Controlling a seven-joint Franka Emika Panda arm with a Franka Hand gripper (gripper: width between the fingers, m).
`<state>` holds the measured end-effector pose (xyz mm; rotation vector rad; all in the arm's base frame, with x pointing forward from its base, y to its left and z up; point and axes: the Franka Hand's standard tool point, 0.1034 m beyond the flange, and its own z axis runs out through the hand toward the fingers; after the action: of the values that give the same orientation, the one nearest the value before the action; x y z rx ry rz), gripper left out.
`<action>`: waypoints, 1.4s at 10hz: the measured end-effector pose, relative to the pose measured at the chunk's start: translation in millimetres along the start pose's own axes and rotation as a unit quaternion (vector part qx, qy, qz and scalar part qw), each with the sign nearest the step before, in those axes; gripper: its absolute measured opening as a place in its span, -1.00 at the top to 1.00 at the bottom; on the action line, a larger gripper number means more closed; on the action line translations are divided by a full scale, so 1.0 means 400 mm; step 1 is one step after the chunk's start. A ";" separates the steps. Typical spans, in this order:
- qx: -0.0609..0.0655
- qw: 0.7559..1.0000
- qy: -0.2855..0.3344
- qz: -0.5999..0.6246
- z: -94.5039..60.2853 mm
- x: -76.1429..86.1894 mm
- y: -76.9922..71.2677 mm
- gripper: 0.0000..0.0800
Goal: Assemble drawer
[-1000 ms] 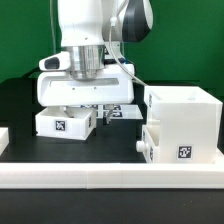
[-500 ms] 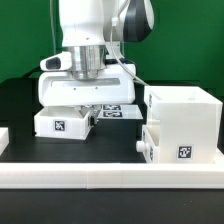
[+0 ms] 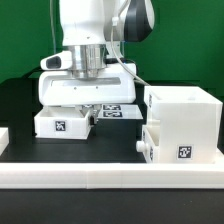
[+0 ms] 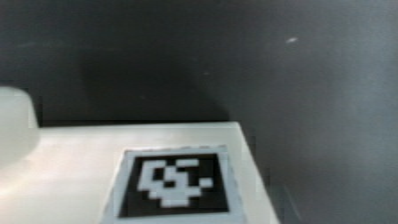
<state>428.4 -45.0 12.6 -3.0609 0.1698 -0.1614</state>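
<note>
The tall white housing stands at the exterior view's right. One tray sits low in its front, with its knob pointing toward the exterior view's left. The second tray, with a tag on its front, lies on the black table at the left. My gripper hangs at this tray's right end, fingers low beside its wall. They grip it. The wrist view shows no fingers, only a blurred white surface with a tag. I cannot tell which part it is.
A long low white border rail runs along the front. A short white piece sits at the left edge. The marker board lies flat behind the gripper. The black table meets a green backdrop behind.
The hand has shifted slightly toward the exterior view's left and closed at the loose tray's right end. It is still moving.
</note>
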 end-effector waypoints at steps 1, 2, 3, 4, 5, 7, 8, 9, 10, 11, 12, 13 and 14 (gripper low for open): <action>0.003 1.000 -0.001 -0.009 -0.015 0.020 -0.018 0.89; 0.006 1.000 -0.003 -0.015 -0.032 0.044 -0.032 0.89; 0.011 1.000 -0.010 -0.023 -0.051 0.075 -0.054 0.89; 0.018 0.999 -0.017 -0.030 -0.069 0.107 -0.081 0.89; 0.023 0.999 -0.018 -0.040 -0.084 0.146 -0.105 0.89; 0.030 0.997 -0.019 -0.062 -0.093 0.194 -0.119 0.89; 0.030 0.997 -0.020 -0.062 -0.091 0.188 -0.118 0.89; 0.030 0.997 -0.020 -0.074 -0.090 0.188 -0.118 0.89; 0.030 0.993 -0.019 -0.113 -0.090 0.188 -0.117 0.89; 0.031 0.987 -0.018 -0.157 -0.089 0.187 -0.117 0.89; 0.031 0.976 -0.018 -0.216 -0.089 0.191 -0.117 0.89; 0.029 0.960 -0.017 -0.279 -0.092 0.198 -0.116 0.89; 0.027 0.945 -0.016 -0.326 -0.093 0.199 -0.112 0.89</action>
<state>507.9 -12.2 60.9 -2.9322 -0.8395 -0.1436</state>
